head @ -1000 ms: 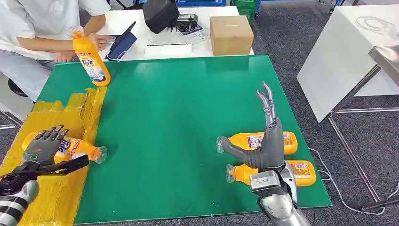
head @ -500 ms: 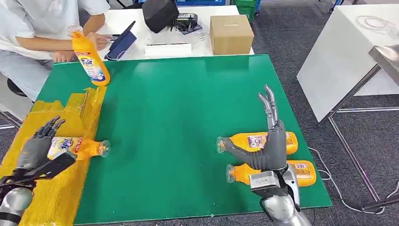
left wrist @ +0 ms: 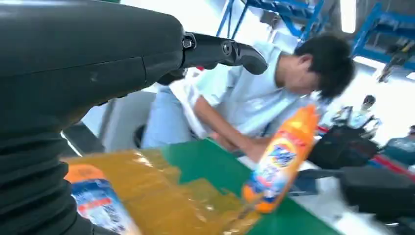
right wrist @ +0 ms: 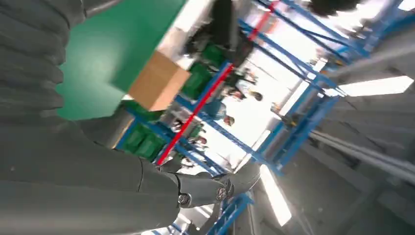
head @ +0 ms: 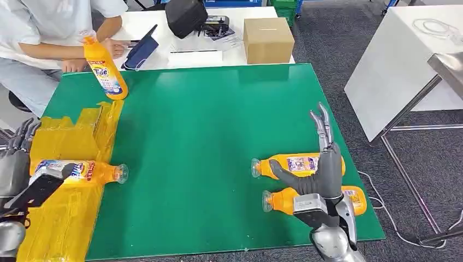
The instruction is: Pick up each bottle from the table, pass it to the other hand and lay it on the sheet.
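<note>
An orange Tide bottle lies on the yellow sheet, cap toward the green mat. My left hand is open at the sheet's left edge, fingers spread, just clear of that bottle. Two more orange bottles lie side by side at the mat's front right. My right hand hovers open over them, fingers pointing away from me, holding nothing. A fourth bottle stands upright at the mat's far left corner. The left wrist view shows this standing bottle and the lying bottle on the sheet.
A person sits at the far left, hands near the standing bottle. Behind the mat a white table holds a cardboard box, a black bag and papers. Another white table stands to the right.
My left hand has lifted off the bottle on the sheet and drawn back to the left, leaving it lying there. My right hand has drifted slightly right and toward me.
</note>
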